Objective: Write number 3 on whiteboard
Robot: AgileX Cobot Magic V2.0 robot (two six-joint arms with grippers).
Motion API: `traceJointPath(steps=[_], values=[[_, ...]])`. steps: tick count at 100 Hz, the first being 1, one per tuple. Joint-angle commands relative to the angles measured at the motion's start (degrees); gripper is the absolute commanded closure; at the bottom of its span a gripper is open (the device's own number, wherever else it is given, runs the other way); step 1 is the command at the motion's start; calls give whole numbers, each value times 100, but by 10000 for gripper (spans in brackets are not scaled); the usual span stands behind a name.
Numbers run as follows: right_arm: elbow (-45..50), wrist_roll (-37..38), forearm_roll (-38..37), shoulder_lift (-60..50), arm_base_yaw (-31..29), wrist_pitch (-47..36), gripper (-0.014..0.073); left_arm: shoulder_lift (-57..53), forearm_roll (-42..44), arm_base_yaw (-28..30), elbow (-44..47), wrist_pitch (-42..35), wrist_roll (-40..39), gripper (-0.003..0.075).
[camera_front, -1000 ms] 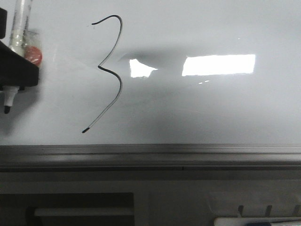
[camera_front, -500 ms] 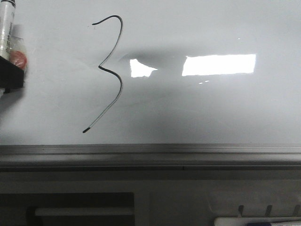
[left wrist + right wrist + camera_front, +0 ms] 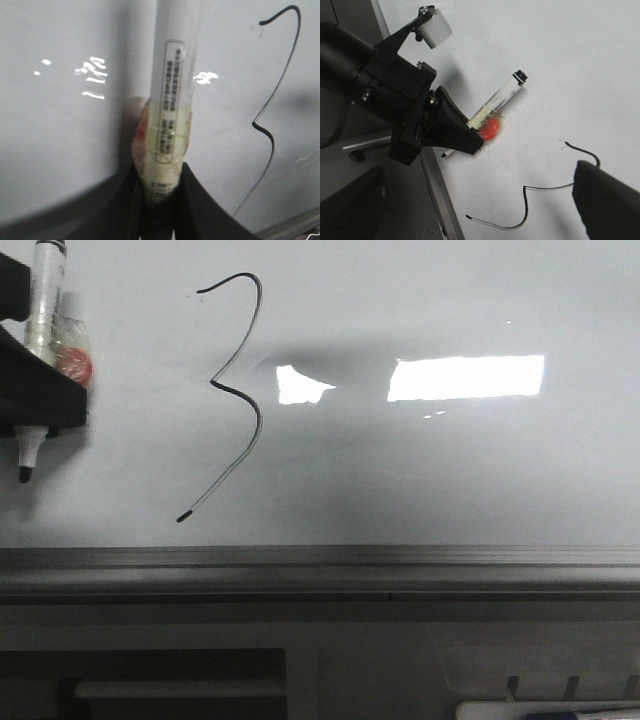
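Note:
The number 3 [image 3: 257,422] is a thin black slanted line on the glossy whiteboard [image 3: 450,470], its long tail ending near the lower rail. It also shows in the left wrist view [image 3: 272,145] and the right wrist view [image 3: 526,210]. My left gripper [image 3: 40,400] is at the board's left edge, left of the 3, shut on a white marker pen [image 3: 45,300] wrapped in yellowish and red tape, black tip pointing down. The pen [image 3: 175,60] sits between the black fingers [image 3: 200,210]. My right gripper [image 3: 480,215] is open and empty, above the 3.
A grey metal edge rail [image 3: 320,565] runs along the board's near side. A bright rectangular light reflection [image 3: 465,378] lies right of the 3. A white tray edge [image 3: 540,710] shows at the bottom right. Past the near-side rail are a dark grey surface and a recess with a grey bar.
The left gripper with the pen slid left and nearly out of view half a second ago, then came back right to about where it was. The 3 is unchanged.

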Motion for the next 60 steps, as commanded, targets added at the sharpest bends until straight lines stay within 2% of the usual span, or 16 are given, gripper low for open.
traceJointPath(steps=[1,26,33,45,48,52,60], values=[[-155,29,72,-150,-46,-384,-77,120,-52,-74,-251,-355,-15,741],[-155,29,72,-150,-46,-372,-77,158,-41,-86,-291,-433,-15,726],[-155,29,72,-150,-46,-372,-77,158,-41,-86,-291,-464,-15,645],[-155,29,72,-150,-46,-372,-77,158,-77,-86,-291,-614,-15,374],[-155,29,72,-150,-46,-372,-77,158,-77,-86,-291,-635,-15,326],[-155,29,72,-150,-46,-372,-77,158,-77,-75,-291,-636,-15,281],[-155,29,72,-150,-46,-372,-77,158,-77,-75,-291,-646,-15,272]])
